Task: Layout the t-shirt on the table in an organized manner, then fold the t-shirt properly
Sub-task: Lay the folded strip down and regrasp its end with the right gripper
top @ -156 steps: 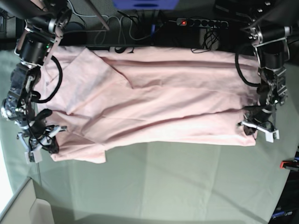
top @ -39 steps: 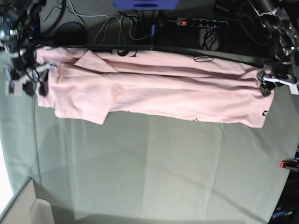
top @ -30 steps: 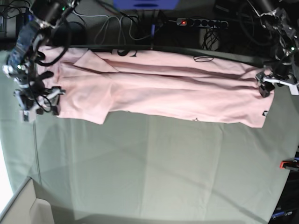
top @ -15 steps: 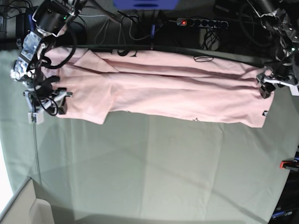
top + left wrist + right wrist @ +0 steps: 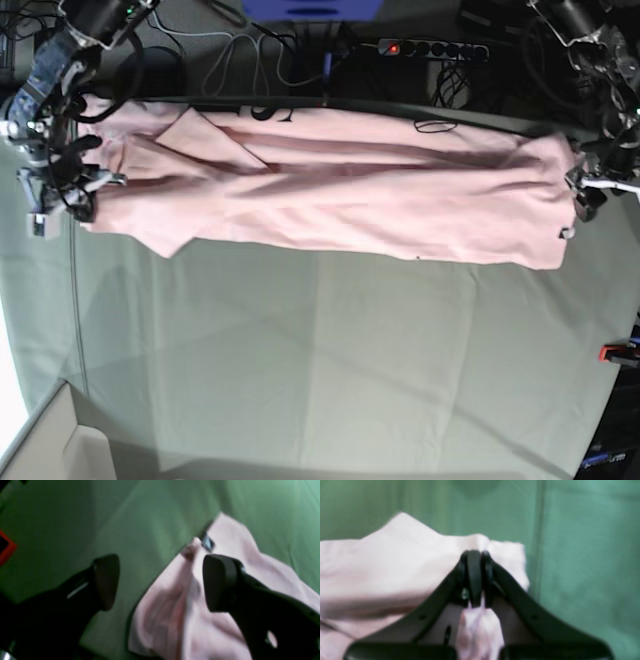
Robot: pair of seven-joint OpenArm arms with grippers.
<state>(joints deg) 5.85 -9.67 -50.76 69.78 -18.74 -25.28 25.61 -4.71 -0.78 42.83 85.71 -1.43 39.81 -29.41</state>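
The pink t-shirt [image 5: 330, 200] lies stretched in a long band along the far side of the table [image 5: 330, 370]. A bit of black lettering [image 5: 262, 110] shows at its far edge. At the left end in the base view, my right gripper [image 5: 55, 195] is shut on the shirt's edge. The right wrist view shows its closed tips [image 5: 475, 555] pinching pink cloth [image 5: 395, 562]. At the right end, my left gripper [image 5: 590, 195] hangs over the shirt's corner. In the left wrist view it [image 5: 160, 582] stands wide open, with the t-shirt [image 5: 170, 610] lying below the gap.
A power strip [image 5: 432, 48] and cables [image 5: 250, 60] lie beyond the table's far edge. A red clamp [image 5: 620, 352] sits at the right edge, and shows again as a red clamp [image 5: 5, 547] in the left wrist view. A pale box corner [image 5: 60, 445] is at the near left.
My right gripper has closed on the shirt's left edge and drawn it leftward and towards the far edge. The folded sleeve corner slid left. The left gripper has opened and moved towards the far edge.
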